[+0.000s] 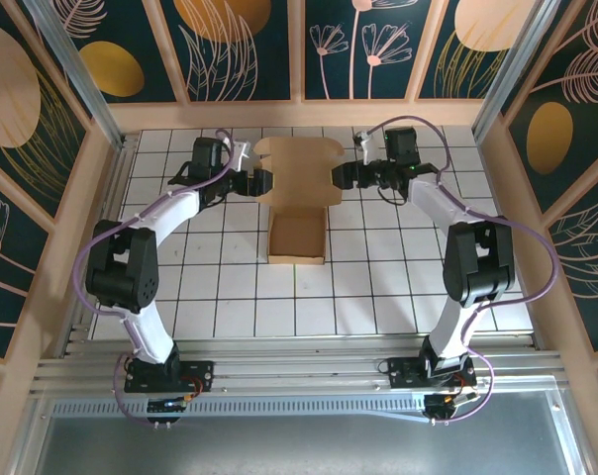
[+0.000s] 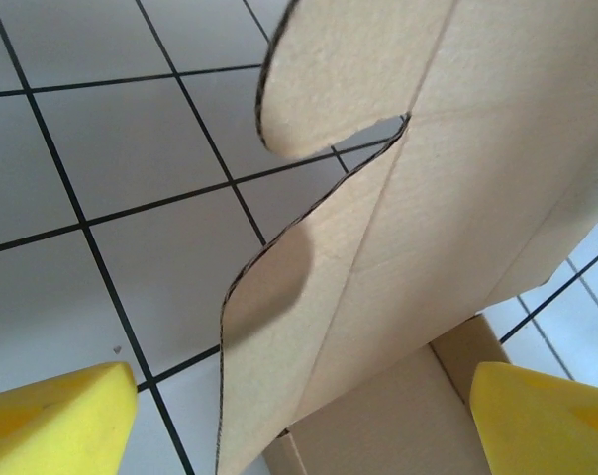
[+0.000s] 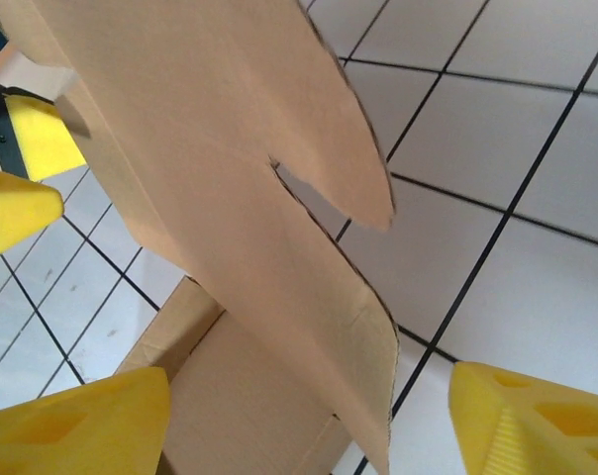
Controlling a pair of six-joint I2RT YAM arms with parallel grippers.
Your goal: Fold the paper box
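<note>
The paper box (image 1: 297, 213) sits at the far middle of the white tiled table (image 1: 378, 287). Its shallow tray is nearer the arms and its wide lid panel with rounded side flaps is tilted up behind. The left gripper (image 1: 257, 183) is at the lid's left edge and the right gripper (image 1: 341, 178) at its right edge. In each wrist view the yellow fingers (image 2: 56, 421) (image 3: 76, 421) stand wide apart, with a cardboard flap between them.

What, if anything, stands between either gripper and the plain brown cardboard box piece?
Nothing visible does. The left gripper and right gripper flank the raised flap panel of the plain brown cardboard box piece. Each is open, with a flap edge directly ahead of its fingers. Only bare white tiled table lies around them.
</note>
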